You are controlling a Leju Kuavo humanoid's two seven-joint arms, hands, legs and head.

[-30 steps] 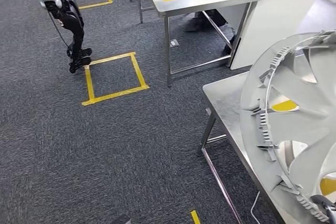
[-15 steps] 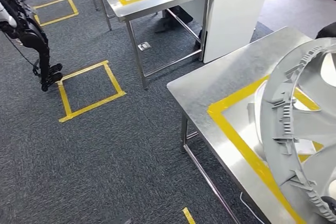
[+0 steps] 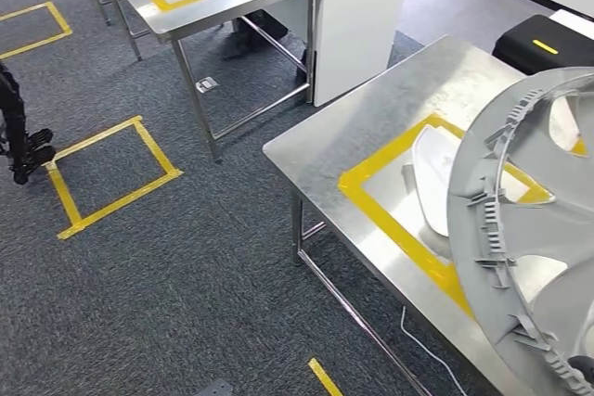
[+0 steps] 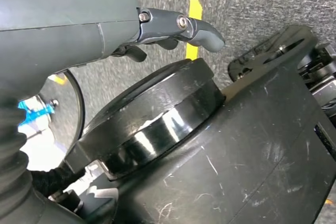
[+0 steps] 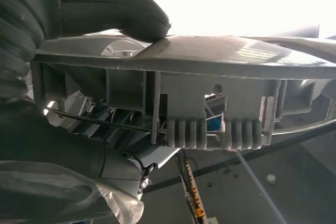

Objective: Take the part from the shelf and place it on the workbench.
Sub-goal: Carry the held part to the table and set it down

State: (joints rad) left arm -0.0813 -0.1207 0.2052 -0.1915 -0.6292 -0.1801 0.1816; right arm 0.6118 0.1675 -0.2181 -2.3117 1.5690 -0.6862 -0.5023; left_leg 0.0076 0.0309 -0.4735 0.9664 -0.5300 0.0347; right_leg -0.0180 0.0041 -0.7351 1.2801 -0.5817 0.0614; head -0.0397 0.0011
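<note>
The big grey wheel cover (image 3: 532, 229) looks light, thin and stiff, so the right robot hand (image 5: 79, 93) pinches its rim above the worktop (image 3: 350, 136), while the left robot hand (image 4: 118, 30) hangs open, holding nothing.

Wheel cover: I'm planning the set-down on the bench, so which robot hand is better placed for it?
Right robot hand: it grips the wheel cover over the bench.
</note>
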